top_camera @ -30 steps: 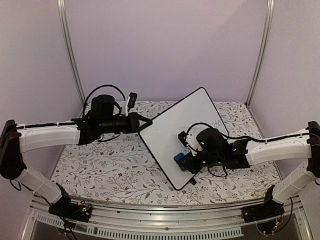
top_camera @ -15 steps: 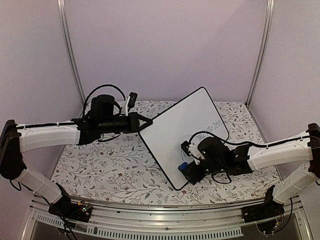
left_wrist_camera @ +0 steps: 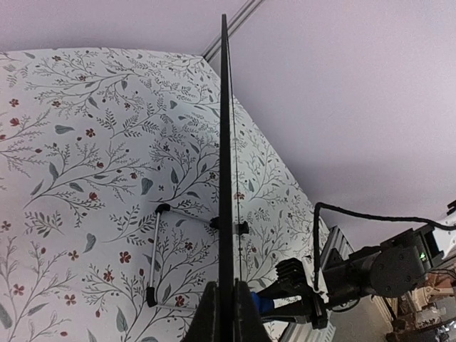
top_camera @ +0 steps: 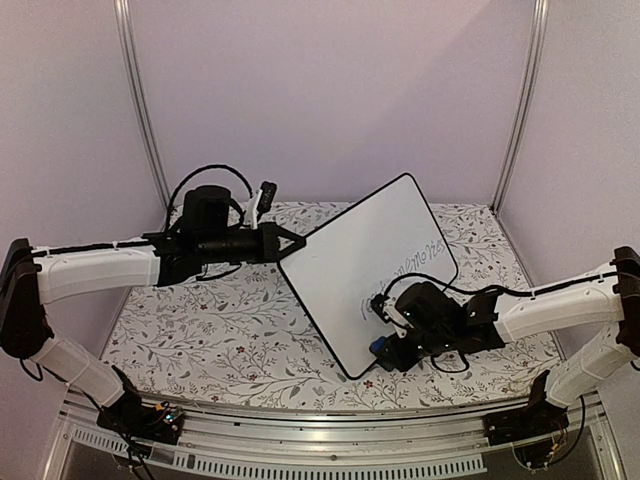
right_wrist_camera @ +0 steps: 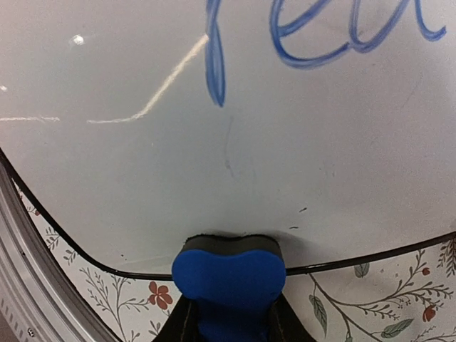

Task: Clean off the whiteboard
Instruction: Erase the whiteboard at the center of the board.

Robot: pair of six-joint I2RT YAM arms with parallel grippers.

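Observation:
The whiteboard (top_camera: 350, 270) stands tilted on the table, glossy white with a thin black rim. Blue cursive writing (top_camera: 412, 262) runs along its right side, and its strokes fill the top of the right wrist view (right_wrist_camera: 335, 43). My left gripper (top_camera: 291, 243) is shut on the board's left edge; in the left wrist view the board (left_wrist_camera: 226, 142) is seen edge-on between the fingers (left_wrist_camera: 208, 313). My right gripper (top_camera: 384, 347) is shut on the blue eraser (right_wrist_camera: 228, 274), whose dark felt presses the board (right_wrist_camera: 235, 142) at its lower rim.
The table has a floral cloth (top_camera: 220, 320). The board's metal stand with black feet (left_wrist_camera: 155, 249) rests on the cloth behind it. Purple walls and metal posts (top_camera: 140, 100) close in the back and sides. The aluminium rail (top_camera: 320, 430) runs along the front edge.
My right gripper has slid the eraser down and toward the board's lower rim, uncovering the blue writing above it. The left arm and the board have hardly moved.

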